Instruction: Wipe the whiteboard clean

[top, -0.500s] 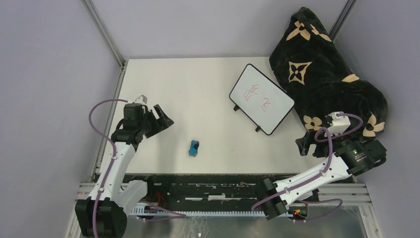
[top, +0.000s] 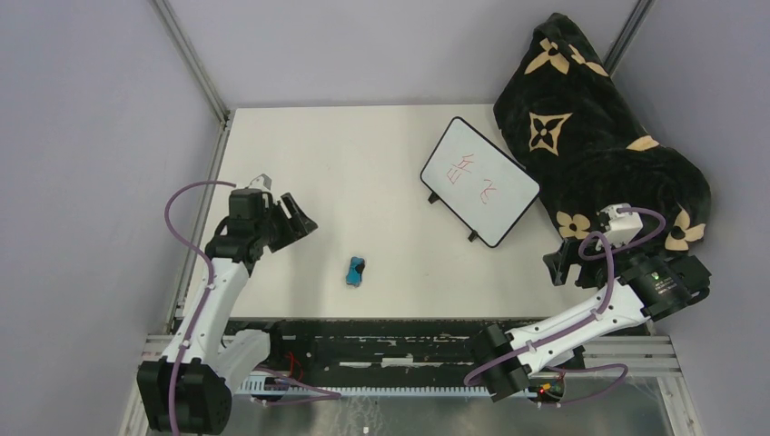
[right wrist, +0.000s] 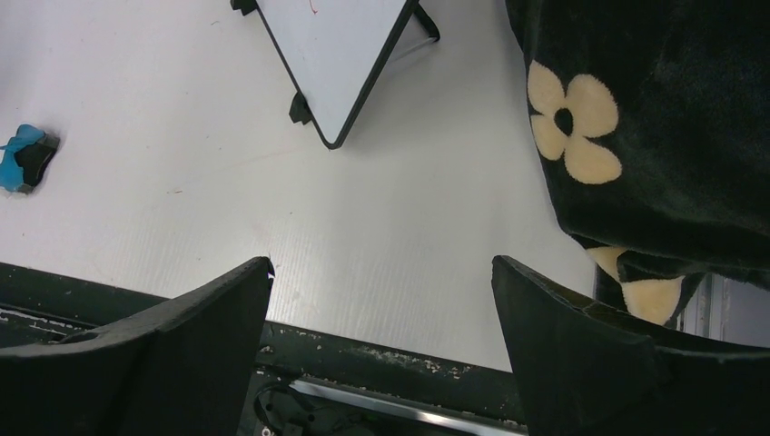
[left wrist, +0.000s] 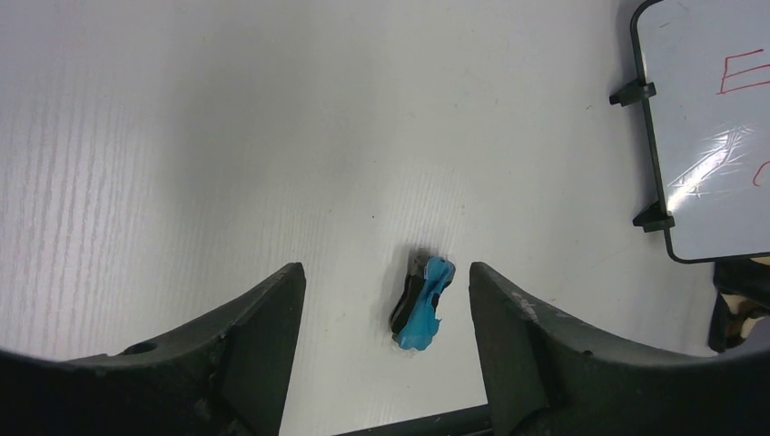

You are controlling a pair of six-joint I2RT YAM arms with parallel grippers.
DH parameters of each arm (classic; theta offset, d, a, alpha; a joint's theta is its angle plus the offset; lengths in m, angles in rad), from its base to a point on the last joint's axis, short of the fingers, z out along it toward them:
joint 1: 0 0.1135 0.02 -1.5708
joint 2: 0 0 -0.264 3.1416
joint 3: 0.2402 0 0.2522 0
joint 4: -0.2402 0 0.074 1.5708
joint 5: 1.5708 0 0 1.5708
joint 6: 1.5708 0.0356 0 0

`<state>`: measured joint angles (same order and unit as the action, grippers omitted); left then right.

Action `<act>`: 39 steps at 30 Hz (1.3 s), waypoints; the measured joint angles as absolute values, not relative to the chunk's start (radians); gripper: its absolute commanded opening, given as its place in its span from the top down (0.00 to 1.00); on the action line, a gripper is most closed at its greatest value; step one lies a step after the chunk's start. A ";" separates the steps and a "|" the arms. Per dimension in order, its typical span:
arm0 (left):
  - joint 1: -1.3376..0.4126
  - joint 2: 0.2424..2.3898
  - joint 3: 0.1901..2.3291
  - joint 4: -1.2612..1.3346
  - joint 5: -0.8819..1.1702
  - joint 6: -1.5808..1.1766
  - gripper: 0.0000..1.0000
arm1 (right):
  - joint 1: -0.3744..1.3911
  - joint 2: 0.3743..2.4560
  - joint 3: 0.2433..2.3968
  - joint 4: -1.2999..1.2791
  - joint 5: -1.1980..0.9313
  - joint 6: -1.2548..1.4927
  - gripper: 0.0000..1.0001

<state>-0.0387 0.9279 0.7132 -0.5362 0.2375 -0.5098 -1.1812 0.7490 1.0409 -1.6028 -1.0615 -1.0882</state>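
Observation:
The whiteboard, white with a thin black frame, two black feet and red scribbles, lies tilted at the table's back right; its corner shows in the left wrist view and right wrist view. A small blue and black eraser lies on the table near the front middle, also in the left wrist view and right wrist view. My left gripper is open and empty, above the table left of the eraser. My right gripper is open and empty at the front right, by the blanket.
A black blanket with tan flowers is heaped at the back right, touching the whiteboard's far side, and shows in the right wrist view. The table's front edge is a black rail. Grey walls enclose the table.
The left gripper has closed slightly but not moved. The right arm has barely moved. The whiteboard and eraser are where they were.

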 measured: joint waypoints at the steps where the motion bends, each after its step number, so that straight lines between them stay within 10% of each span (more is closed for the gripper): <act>1: -0.047 0.935 0.713 -0.536 0.233 -0.510 0.27 | -1.181 0.749 1.041 -1.603 -1.062 -1.090 0.01; 24: -0.689 1.406 0.947 -0.730 -0.284 -0.451 0.32 | -1.181 0.773 1.041 -1.603 -1.063 -1.116 0.04; 39: -0.781 1.474 0.935 -0.677 -0.294 -0.456 0.35 | -1.181 0.781 1.041 -1.603 -1.063 -1.128 0.04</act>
<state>-0.7815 1.4742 0.9352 -0.6769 -0.2943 -0.4557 -1.1812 0.7807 1.0409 -1.6028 -1.0626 -1.1278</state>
